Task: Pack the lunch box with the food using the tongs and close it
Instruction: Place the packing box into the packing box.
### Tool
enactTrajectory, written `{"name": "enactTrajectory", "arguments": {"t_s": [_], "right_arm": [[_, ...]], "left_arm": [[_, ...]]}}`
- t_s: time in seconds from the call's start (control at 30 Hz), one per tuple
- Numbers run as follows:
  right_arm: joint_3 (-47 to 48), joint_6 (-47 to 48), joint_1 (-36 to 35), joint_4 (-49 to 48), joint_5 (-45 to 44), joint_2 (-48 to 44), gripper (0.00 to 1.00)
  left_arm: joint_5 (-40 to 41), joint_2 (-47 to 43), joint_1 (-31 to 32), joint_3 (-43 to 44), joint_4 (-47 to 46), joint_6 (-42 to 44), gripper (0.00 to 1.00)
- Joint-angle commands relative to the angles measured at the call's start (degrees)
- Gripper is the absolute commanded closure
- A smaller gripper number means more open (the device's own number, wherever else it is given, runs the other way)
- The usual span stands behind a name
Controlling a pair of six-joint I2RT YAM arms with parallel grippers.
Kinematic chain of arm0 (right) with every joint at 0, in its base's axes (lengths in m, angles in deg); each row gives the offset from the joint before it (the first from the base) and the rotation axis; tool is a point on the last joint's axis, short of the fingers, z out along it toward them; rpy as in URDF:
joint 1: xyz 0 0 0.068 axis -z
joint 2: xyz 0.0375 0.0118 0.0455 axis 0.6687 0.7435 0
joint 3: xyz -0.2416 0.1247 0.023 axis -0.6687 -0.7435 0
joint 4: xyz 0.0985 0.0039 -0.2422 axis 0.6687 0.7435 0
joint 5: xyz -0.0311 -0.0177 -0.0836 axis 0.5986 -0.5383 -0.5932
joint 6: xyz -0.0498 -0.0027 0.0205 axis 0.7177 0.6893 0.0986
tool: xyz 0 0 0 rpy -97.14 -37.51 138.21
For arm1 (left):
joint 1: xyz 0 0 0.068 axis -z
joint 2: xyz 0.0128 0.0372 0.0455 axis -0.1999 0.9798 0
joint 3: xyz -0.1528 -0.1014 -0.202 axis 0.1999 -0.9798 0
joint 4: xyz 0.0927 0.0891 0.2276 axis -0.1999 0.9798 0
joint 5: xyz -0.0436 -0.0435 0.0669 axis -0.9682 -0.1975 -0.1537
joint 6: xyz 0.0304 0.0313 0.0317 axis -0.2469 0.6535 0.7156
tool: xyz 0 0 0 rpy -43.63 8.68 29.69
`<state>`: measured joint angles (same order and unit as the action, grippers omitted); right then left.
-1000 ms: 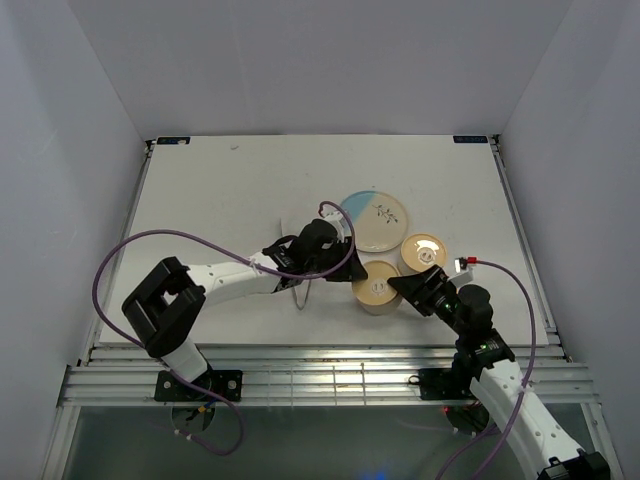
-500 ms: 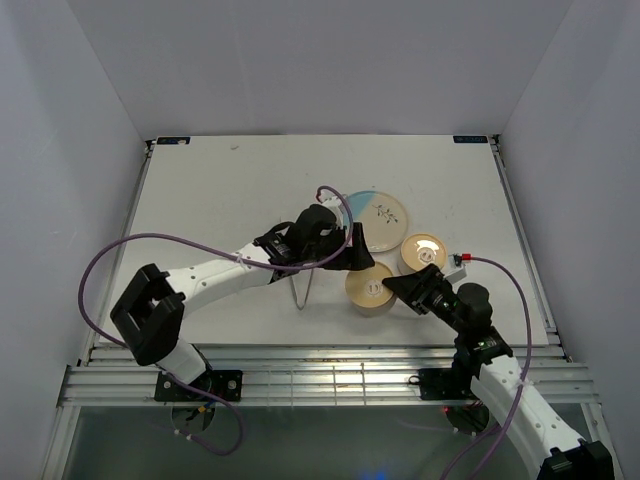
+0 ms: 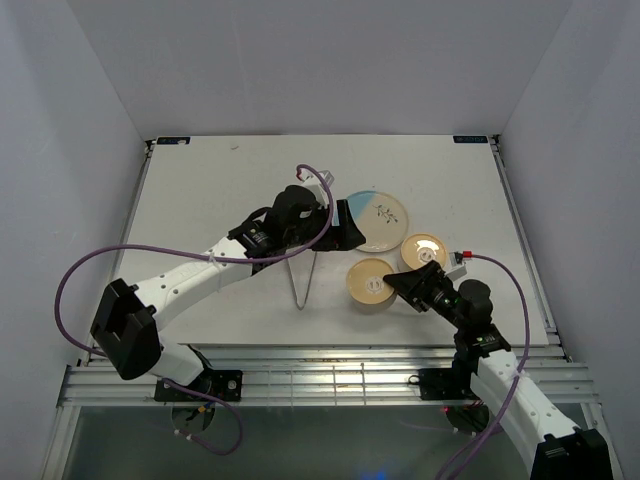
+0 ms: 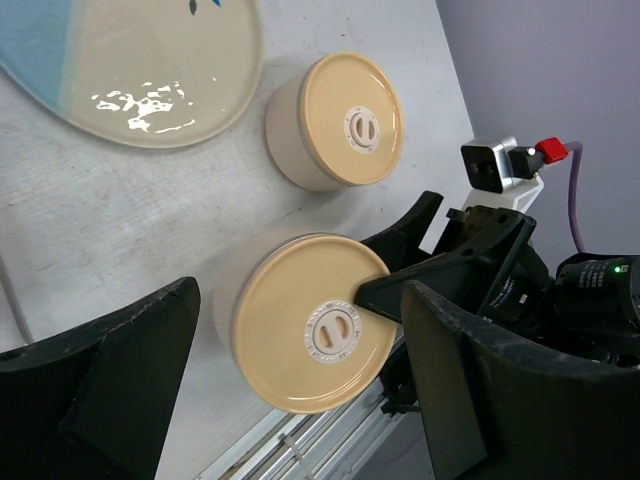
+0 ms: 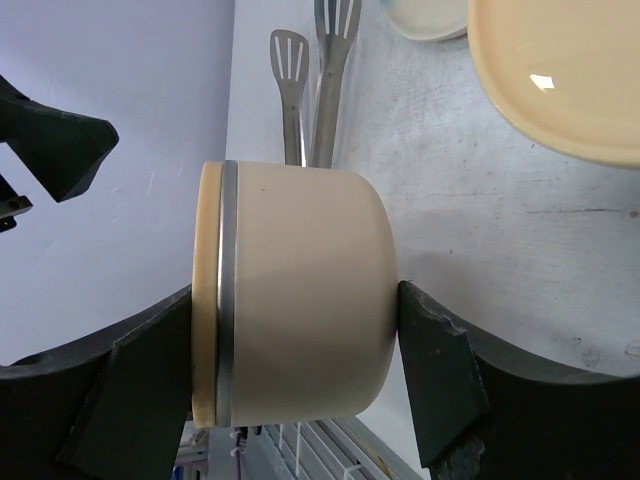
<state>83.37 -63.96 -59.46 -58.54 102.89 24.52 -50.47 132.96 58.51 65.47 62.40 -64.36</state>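
Observation:
The near round beige lunch box point(image 3: 370, 283) hangs lidded above the table, and my right gripper point(image 3: 402, 283) is shut on it. In the right wrist view its black fingers press the lid and the base of the lunch box point(image 5: 300, 250). The silver tongs point(image 3: 305, 278) lie free on the table left of the box, with their slotted tips point(image 5: 322, 70) behind it. My left gripper point(image 3: 345, 226) hangs open and empty above the plate's left edge, looking down on the box lid point(image 4: 315, 335). No food shows in any view.
A second lidded beige box point(image 3: 424, 251) stands just right of the held one, also in the left wrist view point(image 4: 340, 120). The blue-and-white plate point(image 3: 380, 215) lies behind both boxes and looks bare. White walls enclose the table on three sides.
My left gripper has opened, let go of the tongs and moved up. The tongs now lie on the table. The right gripper keeps its hold.

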Motion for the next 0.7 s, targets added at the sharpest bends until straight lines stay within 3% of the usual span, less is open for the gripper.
{"name": "enactTrajectory", "arguments": {"t_s": [0.0,0.27,0.67], "right_arm": [[-6.1,0.2,3.2,-7.1,4.9,1.0,0.92],[1.5,4.9,21.4,-7.9,21.9,8.6,0.92],[10.6,5.3,23.6,-5.7,26.9,9.7,0.92]], "left_arm": [[-1.2,-4.1,-2.0,-0.8,0.8,1.4,0.1],[-4.5,-4.4,-3.8,-1.8,-0.7,2.9,0.12],[-8.2,2.6,-3.8,-1.1,-6.1,3.0,0.15]]}}
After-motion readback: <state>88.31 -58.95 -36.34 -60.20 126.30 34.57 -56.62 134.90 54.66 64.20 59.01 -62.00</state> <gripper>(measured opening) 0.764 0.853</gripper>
